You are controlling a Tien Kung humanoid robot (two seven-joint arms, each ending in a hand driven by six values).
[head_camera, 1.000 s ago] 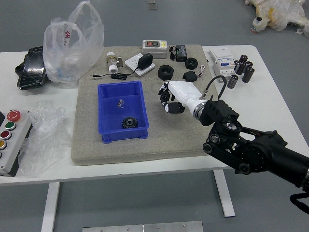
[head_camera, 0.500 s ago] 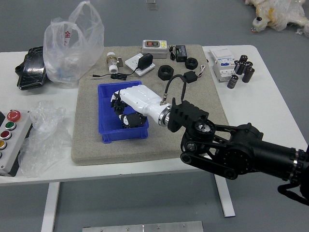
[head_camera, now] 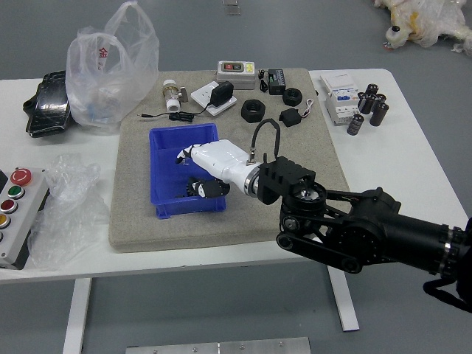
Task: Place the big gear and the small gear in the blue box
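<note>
The robot's right hand (head_camera: 225, 164) is above the blue box (head_camera: 159, 204), and its arm comes in from the right. This hand is partly open: the upper fingers reach out forward, and the dark lower digit stands apart from them, with blue floor seen in the gap. I see nothing held in the grip, although the white back of the hand covers a part of the view.

The big gear (head_camera: 193, 187), black and toothed, is inside the box, just beside the lower digit, which partly hides it. Under the upper fingertips there is a small shape, but it is too covered to tell if it is the small gear.

The box lies on a grey mat (head_camera: 147, 236), under the hand. Beyond the hand, on the same mat, are two black rings (head_camera: 253, 110), a black block (head_camera: 290, 116) and a black adapter (head_camera: 222, 93) with its cable. Farther to the left of the hand are a clear plastic bag (head_camera: 110, 81) and a panel with coloured buttons (head_camera: 15, 228). Beyond the hand to the right, black cylinders (head_camera: 380, 114) stand near a white carton (head_camera: 341, 99).
</note>
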